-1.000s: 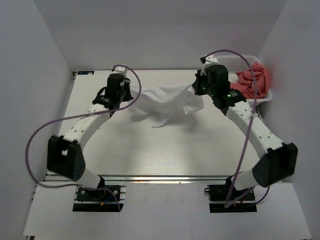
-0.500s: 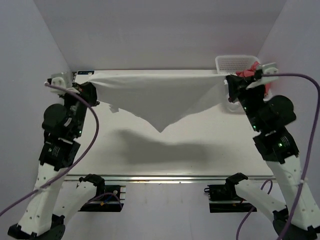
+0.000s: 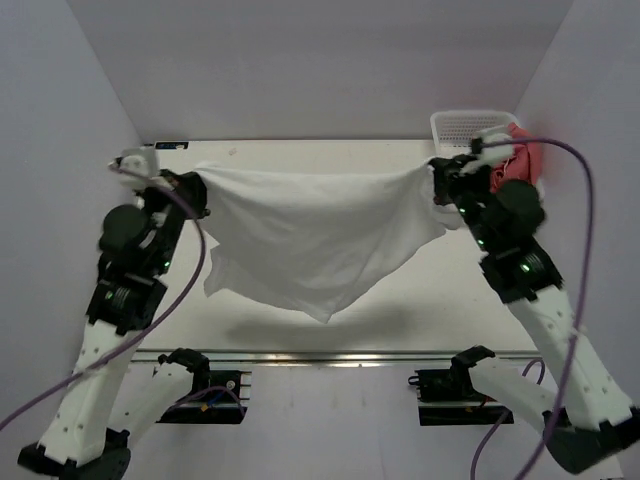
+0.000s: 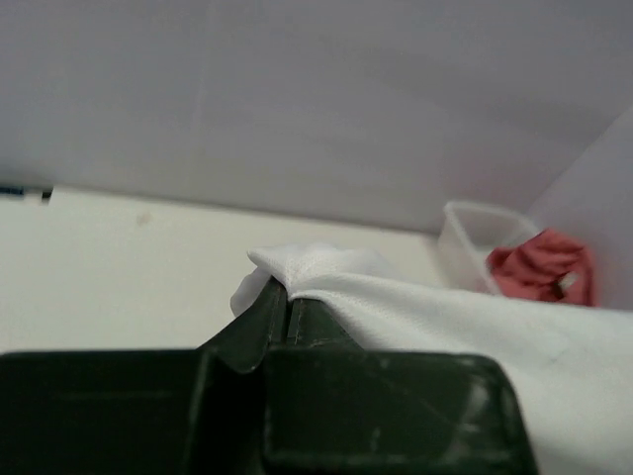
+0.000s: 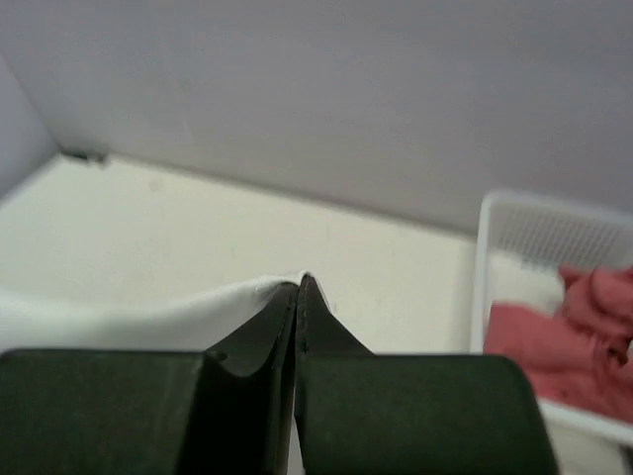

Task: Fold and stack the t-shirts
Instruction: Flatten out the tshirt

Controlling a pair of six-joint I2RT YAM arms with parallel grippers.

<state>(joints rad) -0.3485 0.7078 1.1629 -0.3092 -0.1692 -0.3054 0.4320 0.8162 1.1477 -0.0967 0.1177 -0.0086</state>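
Observation:
A white t-shirt (image 3: 310,235) hangs stretched in the air between my two grippers, its lower edge drooping to a point above the table. My left gripper (image 3: 195,185) is shut on its left corner, with the cloth (image 4: 415,302) draped over the closed fingers in the left wrist view. My right gripper (image 3: 438,175) is shut on its right corner, with the cloth (image 5: 148,317) showing left of the closed fingertips in the right wrist view. A red t-shirt (image 3: 515,160) lies in the white basket (image 3: 465,125) at the back right.
The white table (image 3: 420,300) lies under the hanging shirt, which casts a shadow on it. The basket stands close behind my right gripper and shows in both wrist views (image 4: 470,237) (image 5: 534,233). Grey walls close in the back and sides.
Both arms have lifted the shirt off the table and pulled it apart. From half a second ago, the grippers came slightly lower and inward, and the shirt hangs fuller and lower.

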